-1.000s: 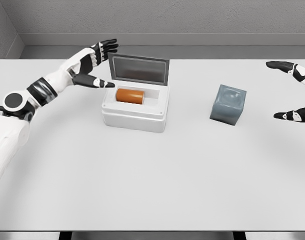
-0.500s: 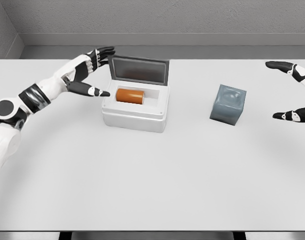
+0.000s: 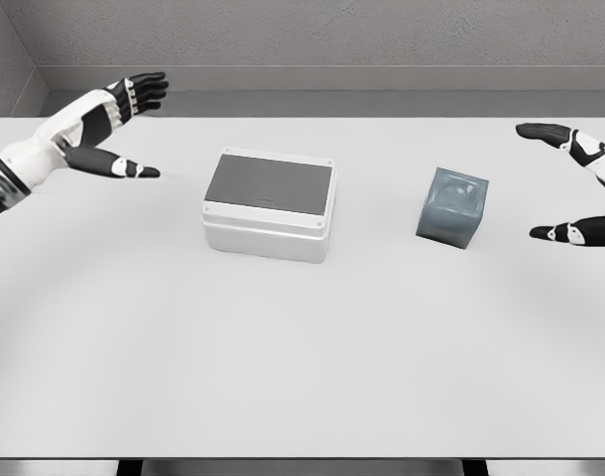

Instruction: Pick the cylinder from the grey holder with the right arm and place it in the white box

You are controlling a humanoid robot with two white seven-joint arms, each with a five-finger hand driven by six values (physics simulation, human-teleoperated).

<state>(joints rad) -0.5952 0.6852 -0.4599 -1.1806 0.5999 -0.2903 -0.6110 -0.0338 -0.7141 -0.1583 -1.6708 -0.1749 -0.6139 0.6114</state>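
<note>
The white box (image 3: pixel 269 221) stands left of the table's middle with its grey lid down flat, so the orange cylinder is hidden from view. To its right stands the grey holder (image 3: pixel 452 206), with nothing in it. My left hand (image 3: pixel 119 129) hovers open over the far left of the table, well clear of the box. At the right edge my right hand (image 3: pixel 570 183) is open too, fingers spread, to the right of the holder.
A white table (image 3: pixel 302 347) carries both objects. A grey wall runs along its far edge.
The box lid has dropped shut, covering the orange cylinder. My left hand has pulled back to the left, away from the box. The right hand has barely shifted.
</note>
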